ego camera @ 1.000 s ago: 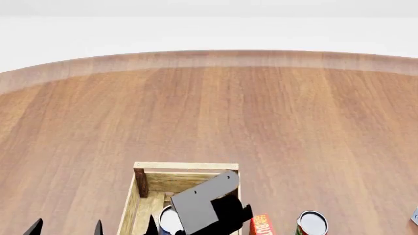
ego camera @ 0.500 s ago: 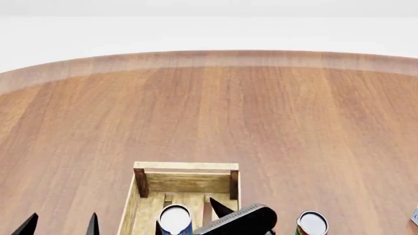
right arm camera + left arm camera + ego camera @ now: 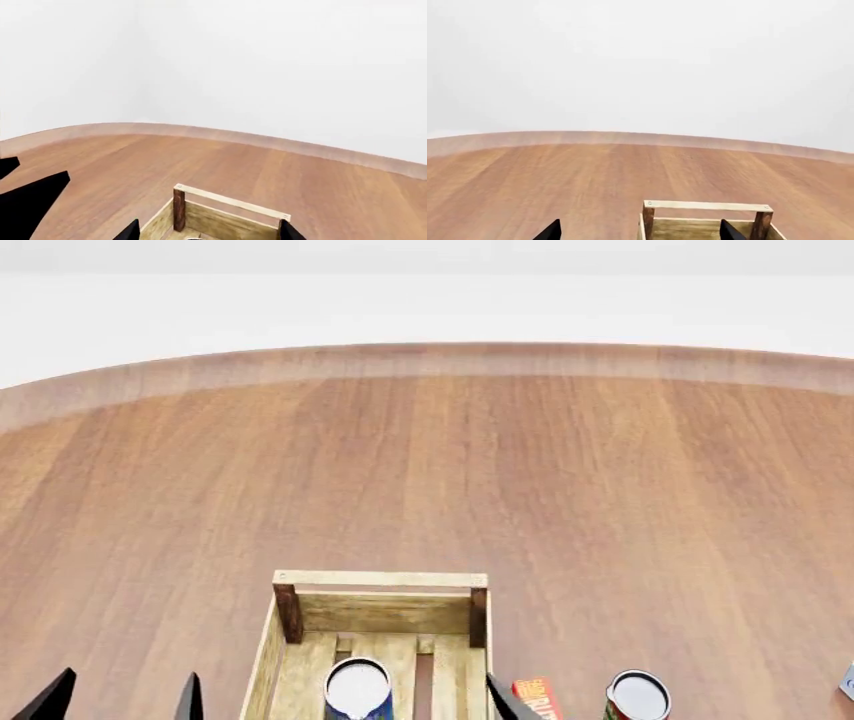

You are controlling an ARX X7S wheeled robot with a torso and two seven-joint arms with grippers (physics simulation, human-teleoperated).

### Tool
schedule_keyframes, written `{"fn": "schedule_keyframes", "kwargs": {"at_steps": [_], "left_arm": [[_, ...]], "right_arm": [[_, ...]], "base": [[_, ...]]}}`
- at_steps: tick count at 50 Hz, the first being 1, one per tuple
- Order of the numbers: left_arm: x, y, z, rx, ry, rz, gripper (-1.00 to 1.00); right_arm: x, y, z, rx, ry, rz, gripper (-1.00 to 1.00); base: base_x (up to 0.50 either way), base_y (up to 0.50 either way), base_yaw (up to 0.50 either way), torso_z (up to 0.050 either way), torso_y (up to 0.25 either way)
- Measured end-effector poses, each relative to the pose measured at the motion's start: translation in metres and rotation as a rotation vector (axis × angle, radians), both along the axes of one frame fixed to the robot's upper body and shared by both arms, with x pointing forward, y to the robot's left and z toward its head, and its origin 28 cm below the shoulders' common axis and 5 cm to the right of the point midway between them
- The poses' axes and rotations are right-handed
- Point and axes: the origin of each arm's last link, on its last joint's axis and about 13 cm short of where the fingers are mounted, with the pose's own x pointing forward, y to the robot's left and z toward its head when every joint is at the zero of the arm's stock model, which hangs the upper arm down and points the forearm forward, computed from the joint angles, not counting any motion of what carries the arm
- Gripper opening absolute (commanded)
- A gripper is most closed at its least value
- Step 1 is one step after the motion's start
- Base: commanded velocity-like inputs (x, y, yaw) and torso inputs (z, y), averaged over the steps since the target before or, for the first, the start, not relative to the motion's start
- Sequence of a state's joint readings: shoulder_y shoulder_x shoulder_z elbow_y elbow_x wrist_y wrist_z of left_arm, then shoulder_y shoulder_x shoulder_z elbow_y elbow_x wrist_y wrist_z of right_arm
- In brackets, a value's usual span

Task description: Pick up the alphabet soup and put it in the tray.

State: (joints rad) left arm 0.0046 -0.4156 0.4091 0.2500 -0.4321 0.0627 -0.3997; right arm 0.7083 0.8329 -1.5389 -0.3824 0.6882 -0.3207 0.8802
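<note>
The alphabet soup [image 3: 358, 689], a blue-labelled can with a whitish top, stands upright inside the tray [image 3: 380, 580], a light-wood crate at the near middle of the table. Nothing holds the can. One dark finger [image 3: 505, 706] of my right gripper pokes up just right of the tray's wall. In the right wrist view my right gripper [image 3: 209, 232] is open, with the tray [image 3: 230, 201] beyond its tips. My left gripper [image 3: 123, 702] is open and empty to the left of the tray. In the left wrist view the left gripper [image 3: 640, 233] faces the tray [image 3: 707, 205].
A can with a red and green label [image 3: 638, 697] stands right of the tray, with a small red box [image 3: 537, 698] between them. A grey object [image 3: 849, 681] shows at the right edge. The round wooden table [image 3: 441, 460] stretches far ahead.
My right arm, which stood over the can inside the tray, has drawn back toward me until only a fingertip shows. The can stays standing in the tray. The left gripper barely moved.
</note>
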Motion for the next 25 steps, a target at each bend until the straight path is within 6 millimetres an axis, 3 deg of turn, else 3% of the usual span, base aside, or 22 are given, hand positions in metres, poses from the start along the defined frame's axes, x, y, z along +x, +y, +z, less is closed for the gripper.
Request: {"fn": "schedule_keyframes", "kwargs": {"at_steps": [25], "left_arm": [[-0.008,-0.001,0.012,-0.013,-0.031,-0.042,1.0]], "right_arm": [[-0.036,-0.013,0.009,0.012,-0.077,-0.105,1.0]], "base": [[0.0,0.0,0.0,0.0,0.0]]}}
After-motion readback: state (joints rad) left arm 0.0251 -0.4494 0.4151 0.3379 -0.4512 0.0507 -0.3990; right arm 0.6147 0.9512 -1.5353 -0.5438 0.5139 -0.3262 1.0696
